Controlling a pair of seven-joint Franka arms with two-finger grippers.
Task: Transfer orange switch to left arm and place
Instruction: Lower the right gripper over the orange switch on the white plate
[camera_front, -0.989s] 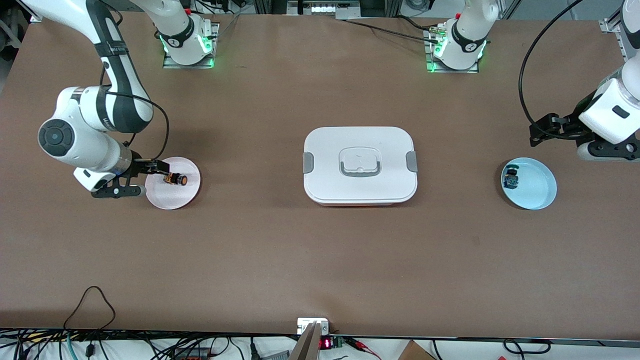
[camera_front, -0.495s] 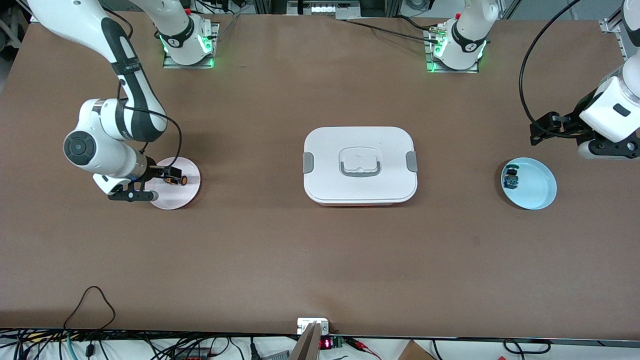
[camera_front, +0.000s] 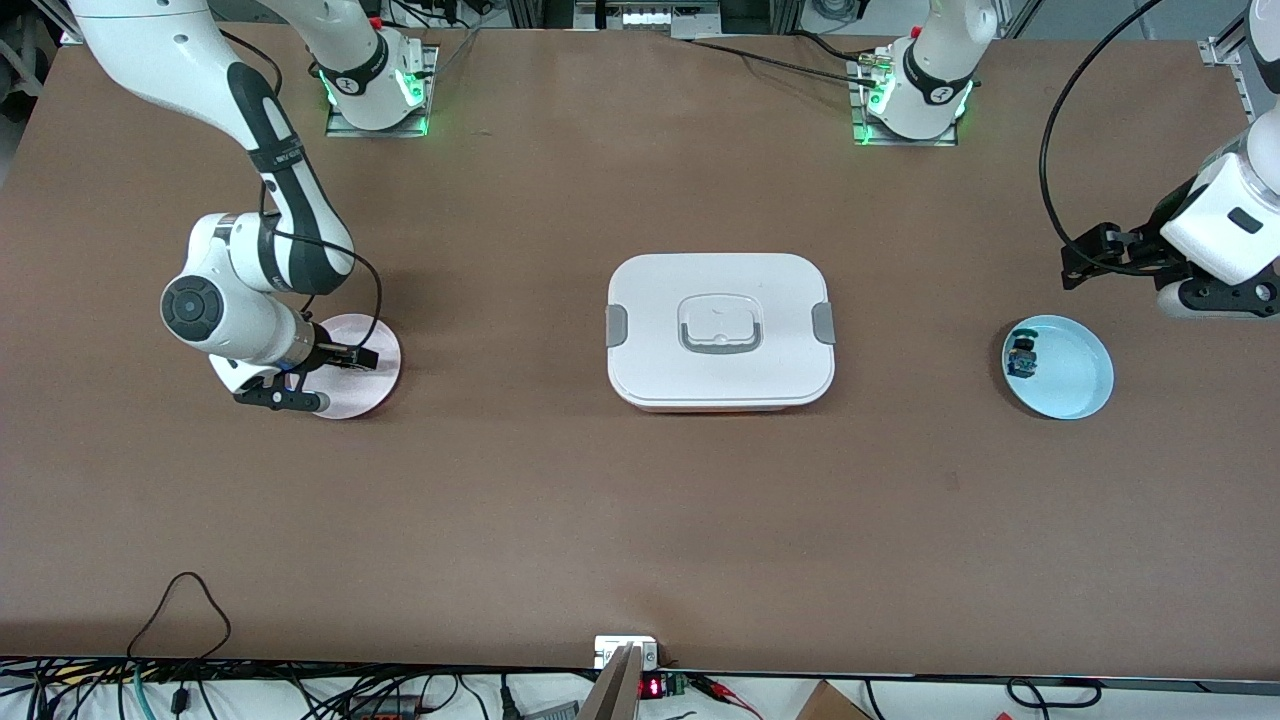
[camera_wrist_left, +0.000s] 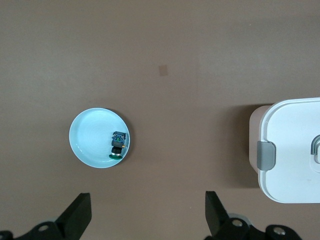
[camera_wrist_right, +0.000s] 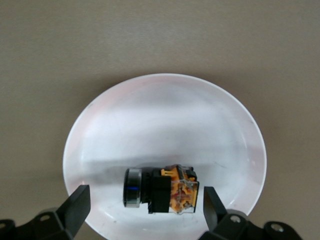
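Observation:
The orange switch (camera_wrist_right: 160, 192) lies on its side on the pink plate (camera_wrist_right: 165, 115), black body with an orange end. My right gripper (camera_wrist_right: 146, 206) is open, with one finger on each side of the switch and clear of it. In the front view the right gripper (camera_front: 346, 357) sits low over the pink plate (camera_front: 378, 378) and hides the switch. The white box (camera_front: 720, 330) stands at the table's middle. My left gripper (camera_front: 1085, 258) is open and empty, up over the table beside the light-blue plate (camera_front: 1078, 378); its wrist view (camera_wrist_left: 147, 220) shows bare table between the fingers.
A small blue-and-green switch (camera_front: 1022, 357) lies on the light-blue plate (camera_wrist_left: 90, 137), and it also shows in the left wrist view (camera_wrist_left: 118, 145). The box's end with a grey clip (camera_wrist_left: 265, 155) shows in the left wrist view. Cables run along the table's near edge.
My right arm has lowered its gripper over the switch, which it now hides in the front view. The left arm has barely moved.

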